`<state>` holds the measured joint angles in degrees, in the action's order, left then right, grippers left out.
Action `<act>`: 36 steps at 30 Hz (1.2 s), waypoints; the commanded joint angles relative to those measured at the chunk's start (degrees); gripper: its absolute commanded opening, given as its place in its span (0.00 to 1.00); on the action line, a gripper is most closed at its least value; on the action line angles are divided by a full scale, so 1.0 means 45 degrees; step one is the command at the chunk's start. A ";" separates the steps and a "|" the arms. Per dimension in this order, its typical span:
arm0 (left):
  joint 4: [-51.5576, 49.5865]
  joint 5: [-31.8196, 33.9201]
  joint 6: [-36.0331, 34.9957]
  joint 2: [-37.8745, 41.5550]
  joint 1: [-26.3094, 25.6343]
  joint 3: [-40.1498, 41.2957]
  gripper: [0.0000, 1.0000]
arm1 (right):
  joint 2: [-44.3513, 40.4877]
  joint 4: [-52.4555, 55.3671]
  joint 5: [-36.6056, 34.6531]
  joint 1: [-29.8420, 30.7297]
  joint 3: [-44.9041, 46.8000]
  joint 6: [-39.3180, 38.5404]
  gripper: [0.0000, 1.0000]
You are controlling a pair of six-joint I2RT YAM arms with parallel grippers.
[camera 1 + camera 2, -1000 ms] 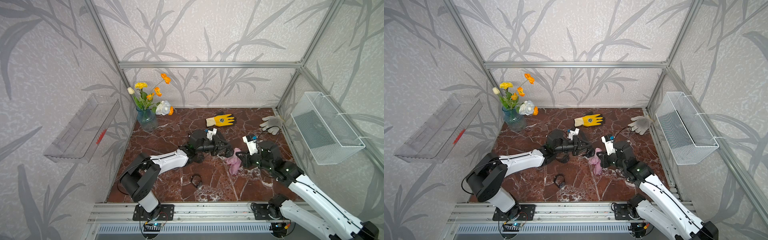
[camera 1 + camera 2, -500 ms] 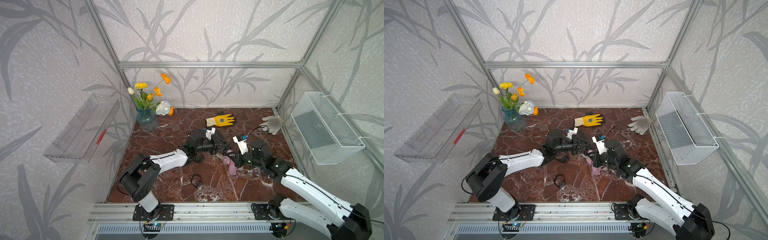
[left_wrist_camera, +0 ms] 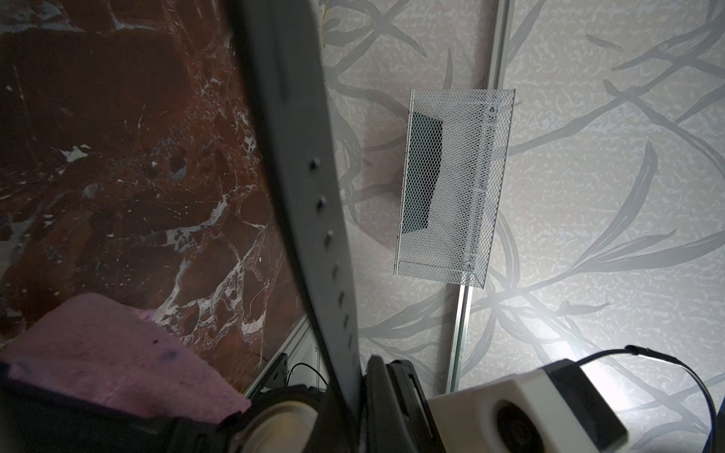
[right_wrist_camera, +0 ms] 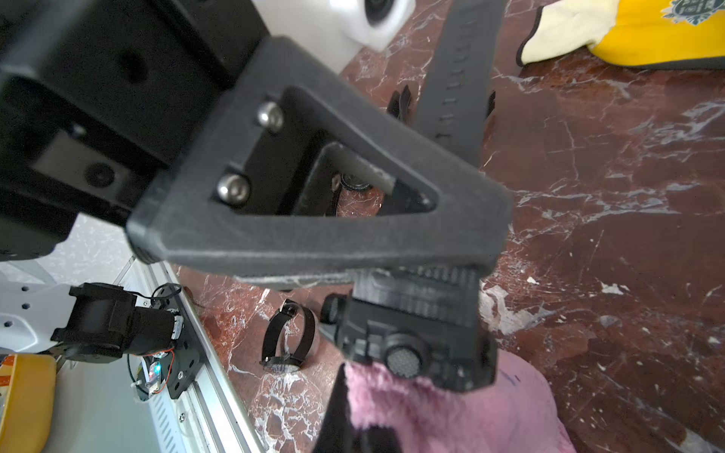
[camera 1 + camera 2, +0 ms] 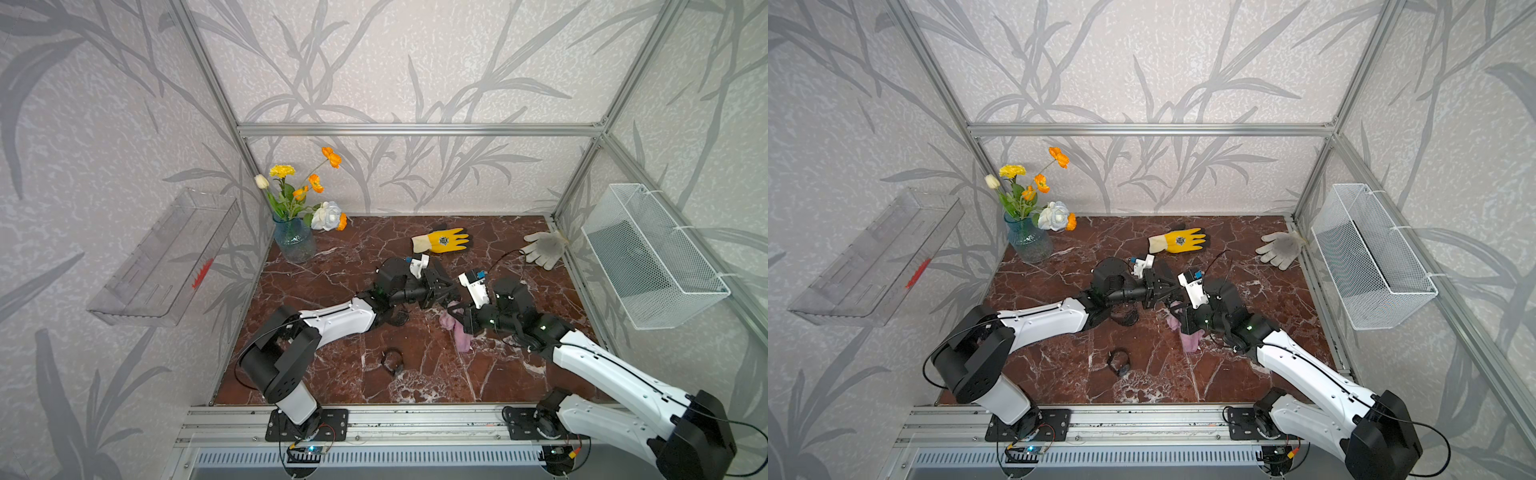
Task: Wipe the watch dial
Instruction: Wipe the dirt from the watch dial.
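Right at mid-table the watch (image 4: 416, 325) is held up off the marble table (image 5: 332, 374), pinched in the closed left gripper (image 5: 448, 296). Its strap (image 4: 459, 78) runs long, away from the case. The pale dial (image 3: 274, 429) sits just beside the pink cloth (image 4: 451, 415), which touches the case and is clamped in the right gripper (image 5: 458, 318). So the right arm is the wiper, and I judge its rub must cross the dial face. A second watch (image 5: 391, 360) lies apart, nearer the front.

Nothing legible is showing anywhere. The yellow glove (image 5: 442, 241), lying upper middle in both top views, is carrying a dark round emblem too small to read. The watch strap (image 4: 459, 78) is bearing only a row of small holes, no characters.
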<state>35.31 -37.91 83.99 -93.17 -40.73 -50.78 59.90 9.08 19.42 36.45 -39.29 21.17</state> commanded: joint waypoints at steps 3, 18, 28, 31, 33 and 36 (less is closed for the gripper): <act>0.0726 -0.0841 0.0028 0.0313 -0.0259 -0.0198 0.00 | 0.0263 0.0488 -0.0446 0.0104 -0.0642 -0.0504 0.00; 0.0251 -0.1043 -0.0163 0.0497 -0.0008 -0.0269 0.00 | 0.0917 0.3536 -0.3150 0.0095 -0.1603 -0.0681 0.00; 0.0969 -0.2246 0.0104 0.0994 0.0620 -0.0375 0.00 | -0.2143 0.5432 -0.3268 -0.2450 -0.1225 -0.0912 0.00; 0.0509 -0.3255 -0.0605 0.1182 0.0706 -0.0887 0.00 | -0.3368 0.5570 -0.2476 -0.3203 -0.1160 -0.1259 0.00; -0.0021 -0.3744 -0.1302 0.1452 0.0731 -0.1270 0.00 | -0.3900 0.5660 -0.1975 -0.3492 -0.1239 -0.1353 0.00; 0.0508 -0.4423 -0.1167 0.1659 0.0774 -0.1500 0.00 | -0.4385 0.5531 -0.1227 -0.3553 -0.1404 -0.1318 0.00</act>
<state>34.76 -51.90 80.77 -88.84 -37.54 -54.63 41.43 33.82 9.15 20.73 -44.93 16.34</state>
